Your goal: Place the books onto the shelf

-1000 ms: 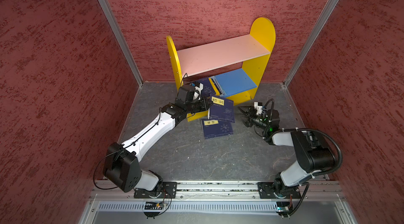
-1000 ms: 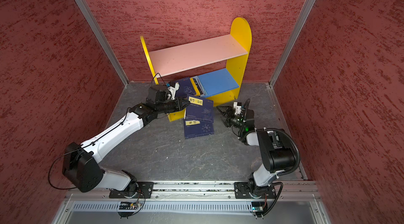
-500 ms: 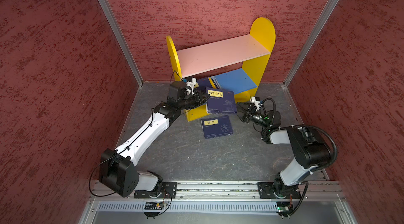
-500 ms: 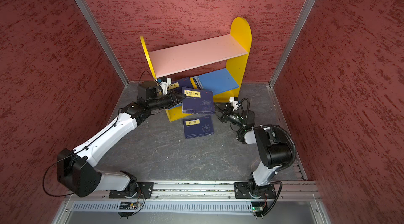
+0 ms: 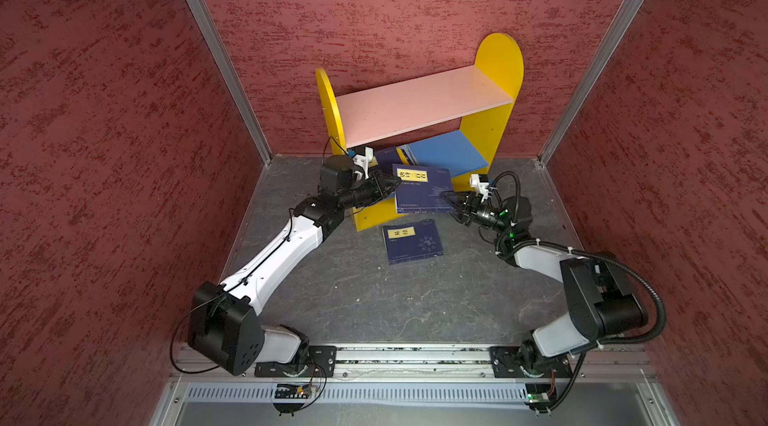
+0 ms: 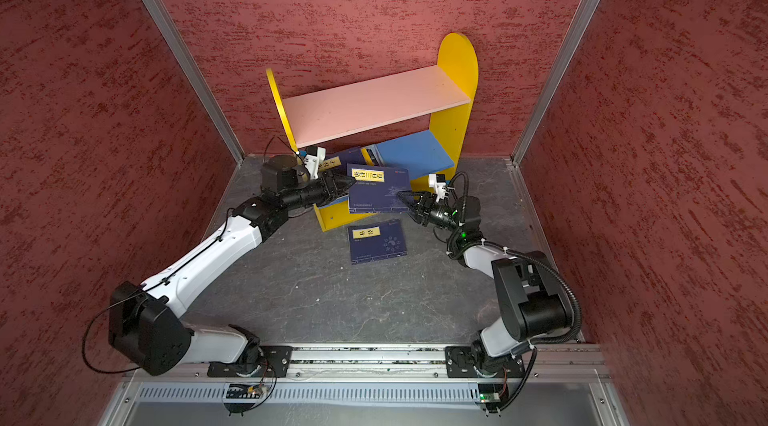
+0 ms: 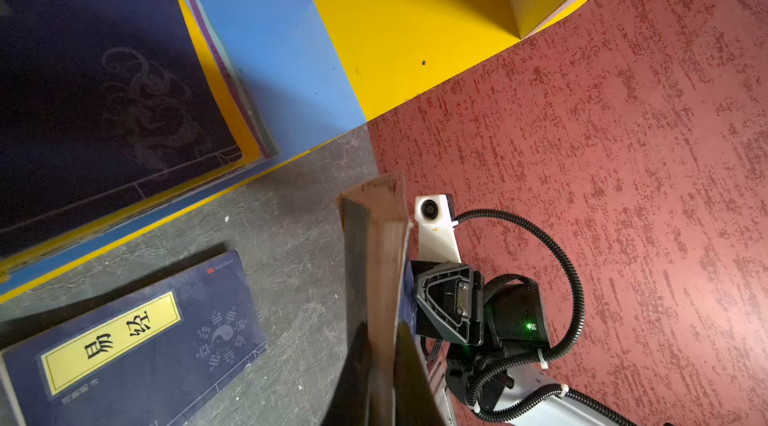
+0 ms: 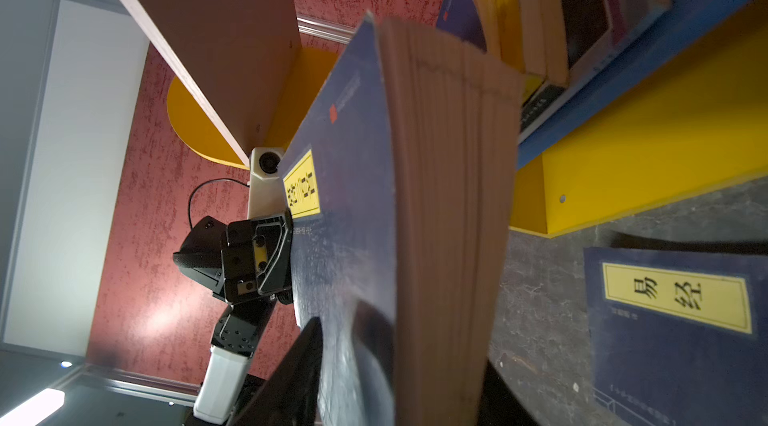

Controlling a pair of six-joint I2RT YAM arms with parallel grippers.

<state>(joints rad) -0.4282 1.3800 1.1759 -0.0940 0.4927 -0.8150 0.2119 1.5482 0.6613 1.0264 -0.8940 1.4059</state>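
Moved: navy book (image 5: 422, 195), lifted toward shelf (image 5: 498, 70).
Left end effector (image 5: 395, 183): clamps it.
Right end effector (image 5: 445, 196): straddles its right edge, grip unclear.
Next: shelving, probably.

Stretches left arm low and forward, elbow bent out to the left, with left gripper (image 5: 395, 183) clamped on the left edge of the book (image 5: 422, 195). Bends right arm sharply at the elbow, forearm low, and sets right gripper (image 5: 446, 197) at the book's right edge, fingers astride it; cannot tell whether pinching.
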